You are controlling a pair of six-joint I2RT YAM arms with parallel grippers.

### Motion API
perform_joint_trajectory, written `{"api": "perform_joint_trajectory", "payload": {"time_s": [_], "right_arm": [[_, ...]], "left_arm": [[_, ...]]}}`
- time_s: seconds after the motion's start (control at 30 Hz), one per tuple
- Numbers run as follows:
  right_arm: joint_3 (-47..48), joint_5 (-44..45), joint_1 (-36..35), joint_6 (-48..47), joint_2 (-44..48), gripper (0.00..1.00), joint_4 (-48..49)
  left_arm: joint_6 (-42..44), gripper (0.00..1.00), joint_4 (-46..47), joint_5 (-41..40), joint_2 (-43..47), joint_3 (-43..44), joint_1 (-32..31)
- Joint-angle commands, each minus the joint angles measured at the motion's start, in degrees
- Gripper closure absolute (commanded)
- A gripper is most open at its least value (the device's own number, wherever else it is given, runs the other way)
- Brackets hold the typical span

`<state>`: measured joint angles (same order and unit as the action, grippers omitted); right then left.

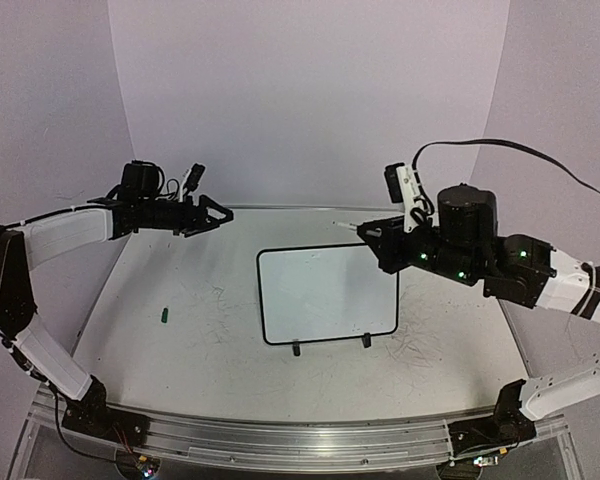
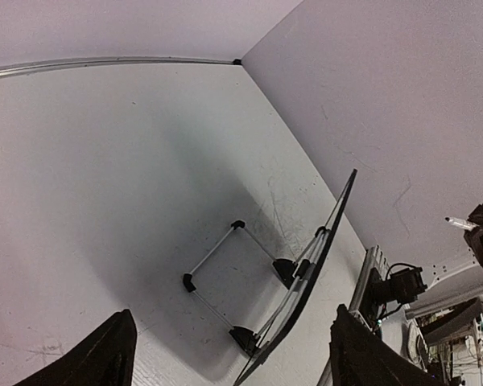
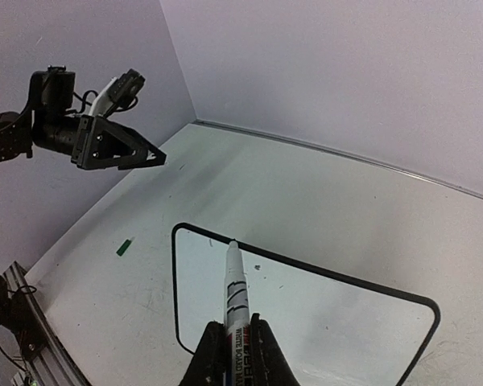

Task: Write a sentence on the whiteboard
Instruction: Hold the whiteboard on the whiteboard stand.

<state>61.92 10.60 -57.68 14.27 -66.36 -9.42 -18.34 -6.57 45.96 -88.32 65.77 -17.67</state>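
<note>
**Q:** Where is the whiteboard, and what does it look like?

**A:** The whiteboard point(image 1: 325, 290) stands in the middle of the table point(image 1: 180, 350), between the two arms. It is propped at a tilt on a thin wire stand point(image 2: 225, 273), with two small black feet along its near edge. Its face is plain white inside a thin black rim.

**Q:** What is the right arm doing?

**A:** The right gripper point(image 3: 235, 334) is pressed closed around a whiteboard marker point(image 3: 234, 281). It hangs over the board's far right corner. The marker's free end points left, toward the left arm, and is raised above the surface, not touching it.

**Q:** And the left arm?

**A:** The left gripper point(image 1: 218, 214) hovers in the air beyond the board's far left corner, well apart from it. Its fingers point(image 2: 105, 358) are spread wide, with nothing between them.

**Q:** Is anything else on the table?

**A:** A small green piece point(image 1: 166, 315) lies flat to the left of the board, well apart from it. I cannot tell what it is. Faint grey scribbles mark the tabletop around the board.
</note>
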Motion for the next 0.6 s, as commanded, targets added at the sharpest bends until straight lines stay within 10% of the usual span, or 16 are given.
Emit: {"api": "perform_joint_trajectory", "payload": {"time_s": [0.0, 0.57], "right_arm": [[2.9, 4.1, -5.4, -2.3, -4.3, 1.0, 5.2], [4.2, 3.5, -10.2, -3.4, -19.5, 1.0, 15.5]], "left_arm": [[5.8, 0.23, 2.4, 7.0, 1.9, -2.3, -1.8], [7.2, 0.48, 2.5, 7.3, -4.1, -4.2, -11.2]]}}
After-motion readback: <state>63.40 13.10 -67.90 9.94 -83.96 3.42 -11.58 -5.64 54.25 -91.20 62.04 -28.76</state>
